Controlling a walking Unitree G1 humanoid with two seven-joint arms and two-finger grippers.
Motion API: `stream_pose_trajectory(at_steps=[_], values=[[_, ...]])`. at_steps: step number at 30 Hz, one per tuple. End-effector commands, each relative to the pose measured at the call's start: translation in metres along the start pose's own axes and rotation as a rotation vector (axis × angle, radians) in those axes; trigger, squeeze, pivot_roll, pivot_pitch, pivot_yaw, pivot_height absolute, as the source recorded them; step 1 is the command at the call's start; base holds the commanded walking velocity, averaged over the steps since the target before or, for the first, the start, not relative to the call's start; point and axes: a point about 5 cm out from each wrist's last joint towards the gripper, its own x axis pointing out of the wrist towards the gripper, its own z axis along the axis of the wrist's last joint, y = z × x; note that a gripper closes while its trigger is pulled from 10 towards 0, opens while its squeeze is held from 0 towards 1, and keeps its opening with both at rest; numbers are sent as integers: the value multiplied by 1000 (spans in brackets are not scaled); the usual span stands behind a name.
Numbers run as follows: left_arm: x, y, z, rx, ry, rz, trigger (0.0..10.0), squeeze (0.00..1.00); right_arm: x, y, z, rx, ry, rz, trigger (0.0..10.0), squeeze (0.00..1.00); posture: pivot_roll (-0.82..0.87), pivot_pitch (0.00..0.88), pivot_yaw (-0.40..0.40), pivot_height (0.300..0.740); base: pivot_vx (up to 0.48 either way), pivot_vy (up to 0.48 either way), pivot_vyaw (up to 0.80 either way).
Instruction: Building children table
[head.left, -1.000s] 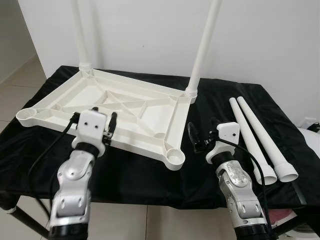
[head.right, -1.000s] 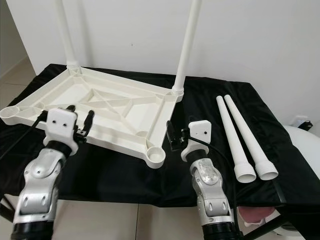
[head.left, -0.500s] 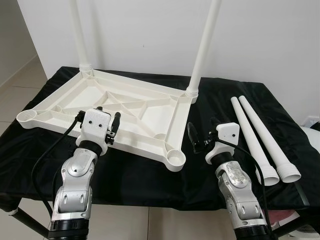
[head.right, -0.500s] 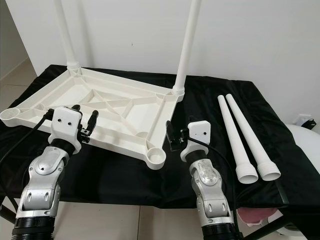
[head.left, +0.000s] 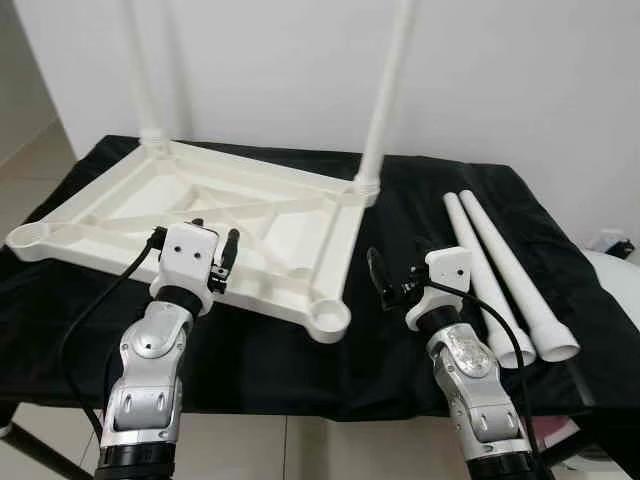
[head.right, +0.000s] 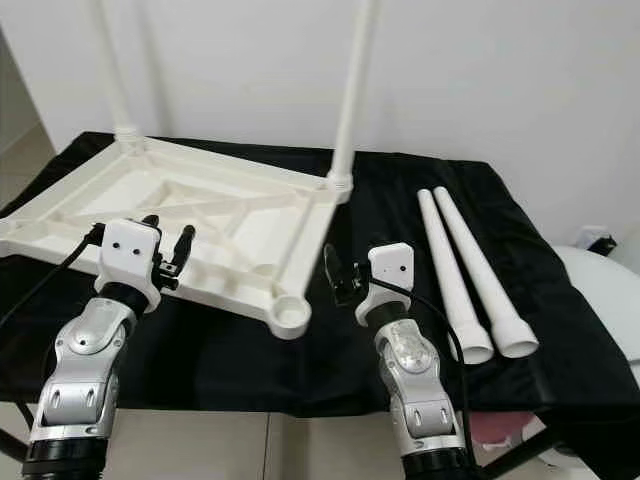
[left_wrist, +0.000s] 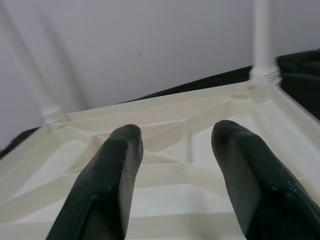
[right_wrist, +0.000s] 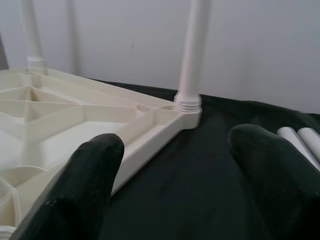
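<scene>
Tabletop (head.left: 200, 215) has two legs fitted at 12 o'clock; two loose legs (head.left: 500, 270) wait at 3; left gripper (head.left: 215, 255) and right gripper (head.left: 385, 283) wide, empty.

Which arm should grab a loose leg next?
Right. The right gripper is open beside the two loose legs on the black cloth; the left gripper, also open, hovers over the tabletop frame, farther away.
</scene>
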Motion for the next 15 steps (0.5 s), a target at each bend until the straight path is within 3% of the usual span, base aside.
stream_pose_trajectory(at_steps=[1, 15], values=[[0, 5, 0, 4, -2, 80, 10000, 0, 0, 0, 3, -6, -13, 1, 10000, 0, 55, 26, -48, 740, 0, -360, 0], [2, 7, 1, 5, -3, 79, 10000, 0, 0, 2, 2, -5, -12, 7, 10000, 0, 58, 24, -46, 740, 0, -358, 0]])
